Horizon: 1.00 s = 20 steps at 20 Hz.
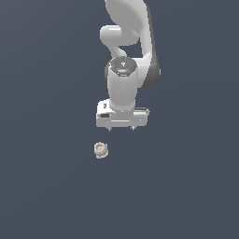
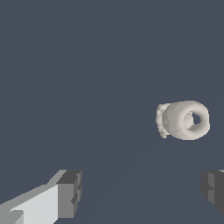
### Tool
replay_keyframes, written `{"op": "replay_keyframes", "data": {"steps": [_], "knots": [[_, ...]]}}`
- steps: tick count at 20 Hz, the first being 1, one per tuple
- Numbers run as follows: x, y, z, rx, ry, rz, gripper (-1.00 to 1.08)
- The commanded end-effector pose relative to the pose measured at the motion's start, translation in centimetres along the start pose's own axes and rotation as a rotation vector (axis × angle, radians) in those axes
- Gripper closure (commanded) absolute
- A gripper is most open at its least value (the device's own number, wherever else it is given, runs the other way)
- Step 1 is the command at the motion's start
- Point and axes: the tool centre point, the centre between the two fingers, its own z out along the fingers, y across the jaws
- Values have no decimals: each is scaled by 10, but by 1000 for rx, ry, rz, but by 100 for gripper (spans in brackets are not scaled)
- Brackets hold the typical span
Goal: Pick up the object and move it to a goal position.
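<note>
The object [image 1: 100, 150] is a tiny cream-white, knobbly round piece with a ring-like top, lying on the dark grey floor. In the exterior view it sits below and a little to the left of my gripper [image 1: 121, 128]. The gripper hangs above the floor, pointing down, with its two short fingertips apart and nothing between them. In the wrist view the object [image 2: 183, 120] shows its ring hole and lies apart from the gripper [image 2: 142, 192], beyond the line between the two fingers [image 2: 70, 192], nearer the one at the picture's edge.
The white arm [image 1: 128, 42] rises behind the gripper in the exterior view. The flat dark grey floor [image 1: 46, 186] fills the rest of both views. No goal marker shows.
</note>
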Motion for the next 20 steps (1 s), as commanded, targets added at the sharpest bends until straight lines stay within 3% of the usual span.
{"op": "replay_keyframes", "data": {"steps": [1,10,20], "knots": [[0,0,0,0,0,0,-92],[1,-30,-12,-3,26,-59,-92],[10,-5,4,-2,19,-66,-92]]}}
